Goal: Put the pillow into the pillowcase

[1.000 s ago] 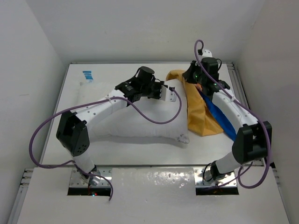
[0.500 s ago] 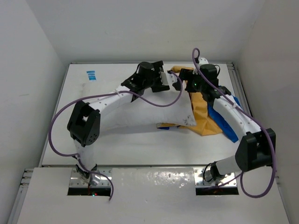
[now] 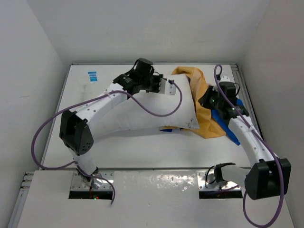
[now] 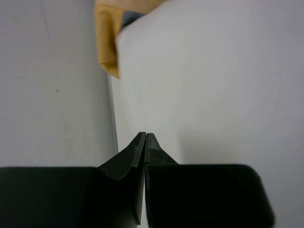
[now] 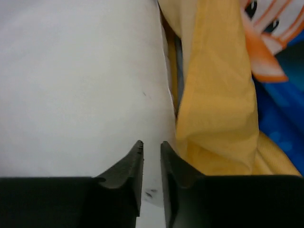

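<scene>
Pillow (image 3: 137, 116): one, plain white, plump. It lies flat across the middle of the table (image 3: 142, 152), long side running left to right. Its right end butts against the pillowcase and overlaps it there; whether that end sits inside the opening cannot be told. Most of the pillow is uncovered.

Pillowcase (image 3: 199, 90): one, crumpled, toward the far right corner of the table. The orange-yellow side faces up. A strip of the blue side shows along its right and near edges, under the right arm. The right wrist view shows an orange-and-white cartoon print on the blue cloth. A fold of orange cloth also pokes out under the pillow's near right corner.

Left gripper (image 3: 170, 88): reached over the pillow to its far edge, just left of the pillowcase. Jaws are clenched tip to tip, with nothing seen between them. In the left wrist view they point along the line where the pillow meets the bare table.

Right gripper (image 3: 204, 100): over the seam between the pillow's right end and the orange cloth. Jaws stand a narrow slit apart, almost closed, grasping nothing.

Tag (image 3: 92, 75): small, blue and white, near the far left corner. Whether it is attached to the pillow cannot be told.

Cables (image 3: 42, 137): purple, one looped along each arm.
</scene>
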